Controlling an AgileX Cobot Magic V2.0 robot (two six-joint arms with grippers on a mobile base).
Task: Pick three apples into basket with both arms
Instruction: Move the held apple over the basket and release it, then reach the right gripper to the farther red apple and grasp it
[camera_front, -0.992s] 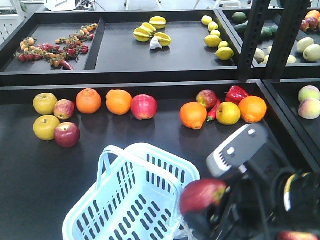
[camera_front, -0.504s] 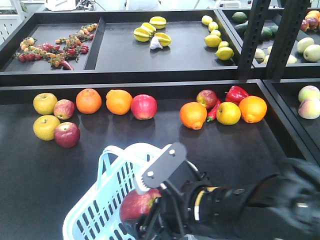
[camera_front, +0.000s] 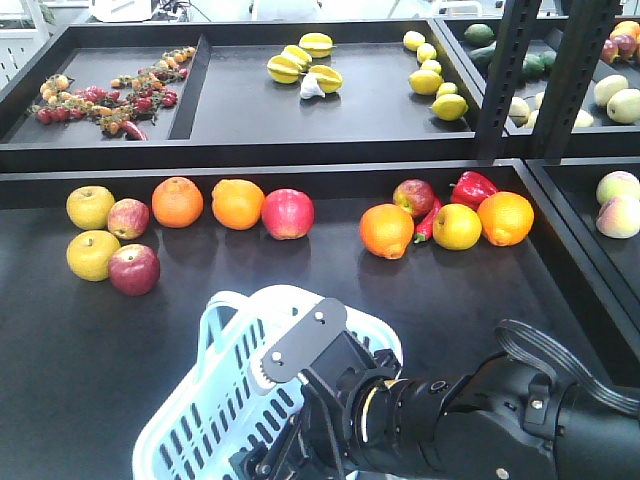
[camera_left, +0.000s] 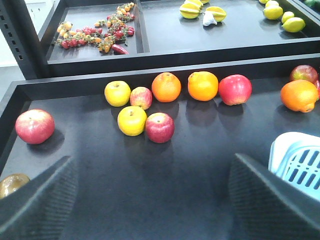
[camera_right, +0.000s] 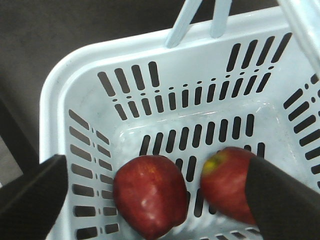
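Note:
Two dark red apples lie in the pale blue basket (camera_right: 75, 90): one at the left (camera_right: 149, 194) and one at the right (camera_right: 227, 182). My right gripper (camera_right: 157, 197) hangs open just above them, its jaws wide apart; the right apple lies against the right finger (camera_right: 287, 200). In the front view the black right arm (camera_front: 450, 420) covers the basket (camera_front: 215, 400) interior. Another dark red apple (camera_front: 133, 268) sits on the table at the left, also in the left wrist view (camera_left: 159, 127). My left gripper (camera_left: 152, 200) is open and empty above bare table.
On the table stand yellow apples (camera_front: 90, 207), oranges (camera_front: 177, 201), a brighter pink-red apple (camera_front: 288, 213), a dark apple (camera_front: 413, 197) and a red pepper (camera_front: 472, 187). A red apple (camera_left: 34, 126) lies far left. A raised shelf edge (camera_front: 250, 155) runs behind.
My right arm swung left with a red apple from beside the basket to over it and sank in. The apple now lies in the basket with the jaws apart.

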